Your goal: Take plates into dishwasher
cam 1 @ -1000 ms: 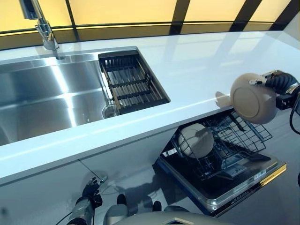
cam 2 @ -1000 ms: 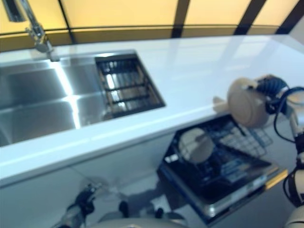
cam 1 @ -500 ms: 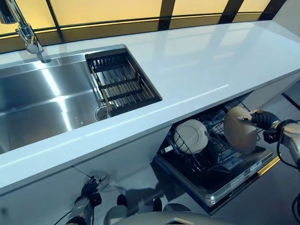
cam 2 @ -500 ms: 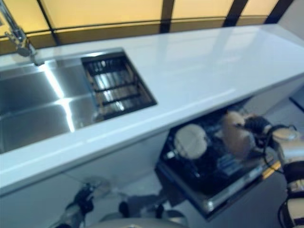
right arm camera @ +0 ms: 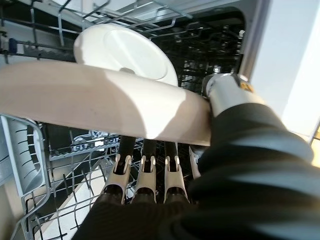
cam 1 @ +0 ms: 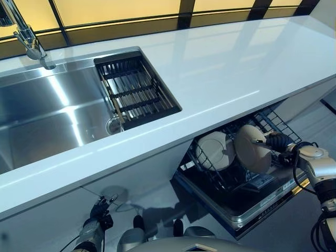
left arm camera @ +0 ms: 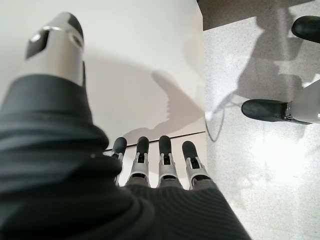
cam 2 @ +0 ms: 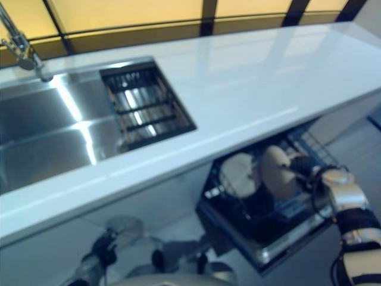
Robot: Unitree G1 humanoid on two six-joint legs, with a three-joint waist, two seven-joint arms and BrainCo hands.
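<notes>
Beige round plate (cam 1: 251,149) was pinched on edge by the right hand (cam 1: 277,142) over the black wire dishwasher rack (cam 1: 286,128), beside a white plate (cam 1: 216,151); left hand (left arm camera: 160,162) hung relaxed, fingers straight

A glossy white countertop (cam 1: 220,68) holds a stainless steel sink (cam 1: 47,113) with a black drying rack (cam 1: 137,93) and faucet (cam 1: 23,31), amber backlit panels (cam 1: 115,9) behind, speckled grey floor (left arm camera: 265,150) below.
</notes>
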